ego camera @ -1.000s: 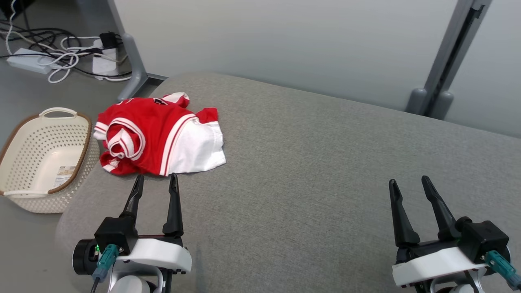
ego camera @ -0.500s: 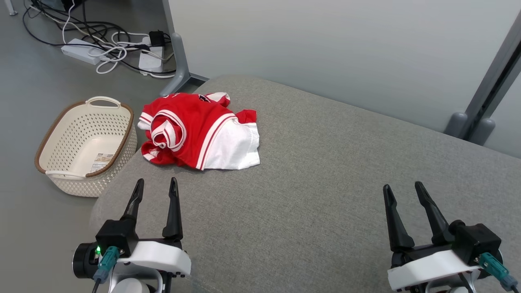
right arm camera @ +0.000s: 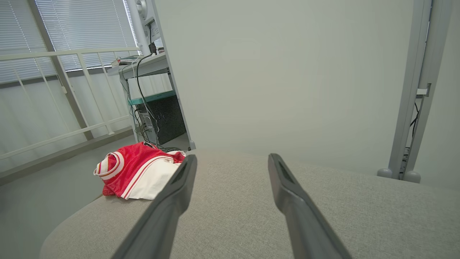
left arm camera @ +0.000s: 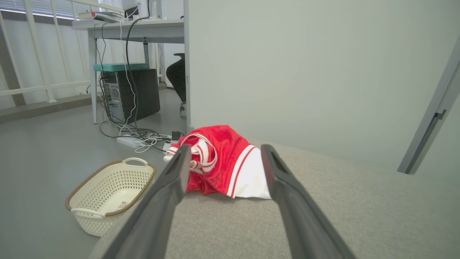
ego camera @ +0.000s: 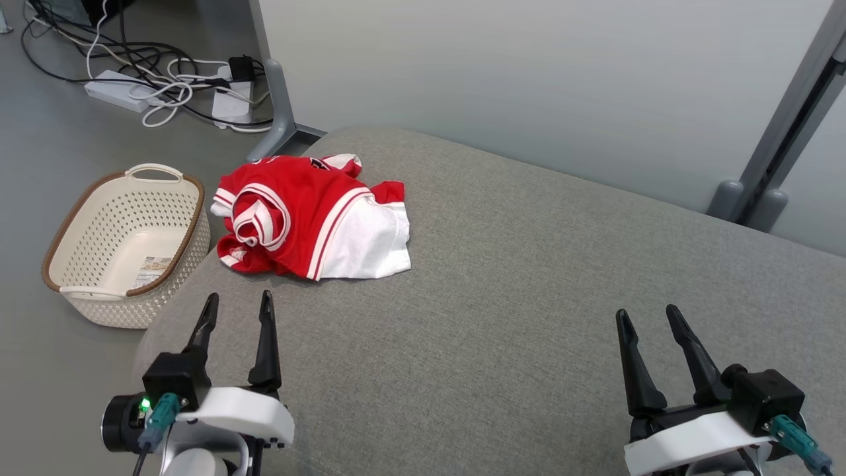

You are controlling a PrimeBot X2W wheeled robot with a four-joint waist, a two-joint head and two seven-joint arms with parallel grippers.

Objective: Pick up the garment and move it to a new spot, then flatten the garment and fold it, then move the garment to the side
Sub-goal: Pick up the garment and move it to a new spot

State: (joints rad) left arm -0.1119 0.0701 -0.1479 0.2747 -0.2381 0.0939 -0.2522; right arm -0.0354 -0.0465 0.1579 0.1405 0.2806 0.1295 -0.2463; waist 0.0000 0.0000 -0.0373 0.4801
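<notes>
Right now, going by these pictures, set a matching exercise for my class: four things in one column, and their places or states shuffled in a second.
Column one:
1. garment
2. basket
3. left gripper
4. right gripper

Column two:
A. open, far to the garment's right
B. on the floor beside the cushion
C. crumpled on the cushion
D. open, nearest the garment

Pairs: 1-C, 2-B, 3-D, 4-A

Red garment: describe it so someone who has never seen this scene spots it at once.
Start with the broad grey cushioned surface in front of the robot. At its far left corner, just beyond the left gripper, lies a crumpled jersey. Its red fabric with white striped trim and a white panel sets it apart from the cream perforated basket on the floor beside it.
</notes>
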